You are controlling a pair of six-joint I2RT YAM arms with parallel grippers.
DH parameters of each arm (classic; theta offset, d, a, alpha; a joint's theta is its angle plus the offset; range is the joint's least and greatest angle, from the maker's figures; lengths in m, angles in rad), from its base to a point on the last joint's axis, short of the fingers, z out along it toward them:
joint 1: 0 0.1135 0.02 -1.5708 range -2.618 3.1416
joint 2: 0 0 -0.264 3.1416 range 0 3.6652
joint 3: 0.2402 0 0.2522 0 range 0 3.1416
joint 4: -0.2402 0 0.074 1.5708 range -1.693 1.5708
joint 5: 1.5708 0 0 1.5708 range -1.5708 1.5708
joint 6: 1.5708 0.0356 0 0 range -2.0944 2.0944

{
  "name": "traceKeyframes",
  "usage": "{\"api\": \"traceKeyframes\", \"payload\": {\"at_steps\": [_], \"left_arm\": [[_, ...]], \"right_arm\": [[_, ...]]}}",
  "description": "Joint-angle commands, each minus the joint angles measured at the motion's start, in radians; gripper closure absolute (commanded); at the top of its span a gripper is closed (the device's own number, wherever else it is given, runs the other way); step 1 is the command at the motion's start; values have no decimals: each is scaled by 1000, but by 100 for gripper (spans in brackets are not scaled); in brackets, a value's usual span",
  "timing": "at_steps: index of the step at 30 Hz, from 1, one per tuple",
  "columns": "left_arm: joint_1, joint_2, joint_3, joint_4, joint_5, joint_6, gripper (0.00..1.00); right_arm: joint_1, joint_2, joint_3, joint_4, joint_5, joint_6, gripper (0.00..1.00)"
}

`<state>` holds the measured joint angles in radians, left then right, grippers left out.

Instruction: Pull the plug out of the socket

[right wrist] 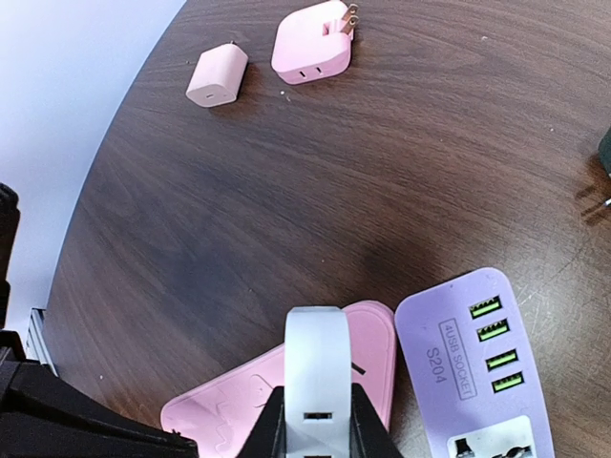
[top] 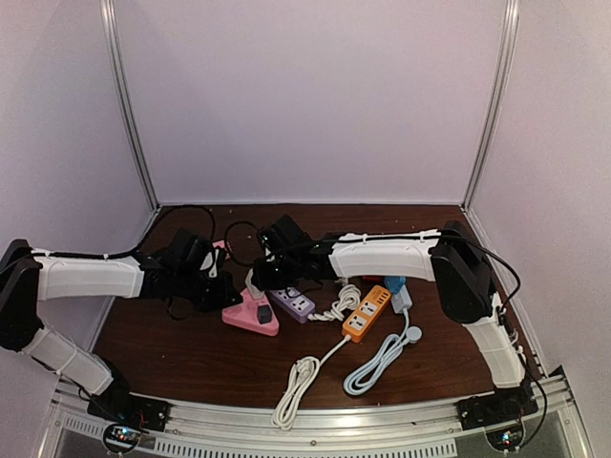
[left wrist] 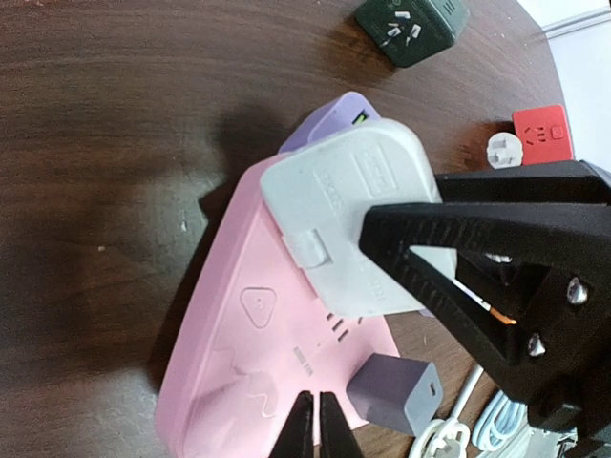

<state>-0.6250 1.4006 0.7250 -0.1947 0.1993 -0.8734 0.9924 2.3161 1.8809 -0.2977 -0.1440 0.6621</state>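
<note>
The right hand (right wrist: 318, 425) is clamping the white plug (right wrist: 318, 358) seated atop the pink socket (left wrist: 248, 315), while the clenched left hand (left wrist: 315, 431) is moving in over that socket's edge, seemingly to pin it for the pull.

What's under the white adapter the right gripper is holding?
The pink socket block lies under the white adapter; the prongs and their outlet are covered by its body.

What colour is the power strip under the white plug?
Pink. The power strip beneath the white plug shows best in the left wrist view.
</note>
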Motion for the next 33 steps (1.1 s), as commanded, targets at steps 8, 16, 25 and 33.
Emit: {"api": "traceKeyframes", "payload": {"at_steps": [8, 16, 25, 33], "left_arm": [[-7, 103, 35, 133, -17, 0, 96], [-7, 141, 34, 126, -5, 23, 96], [-7, 159, 10, 137, 28, 29, 96], [-7, 177, 1, 95, 14, 36, 97]], "right_arm": [[-8, -63, -78, 64, 19, 17, 95], [-22, -94, -151, 109, -43, -11, 96], [-38, -96, -166, 135, -109, -12, 96], [-53, -97, -166, 159, -178, 10, 95]]}}
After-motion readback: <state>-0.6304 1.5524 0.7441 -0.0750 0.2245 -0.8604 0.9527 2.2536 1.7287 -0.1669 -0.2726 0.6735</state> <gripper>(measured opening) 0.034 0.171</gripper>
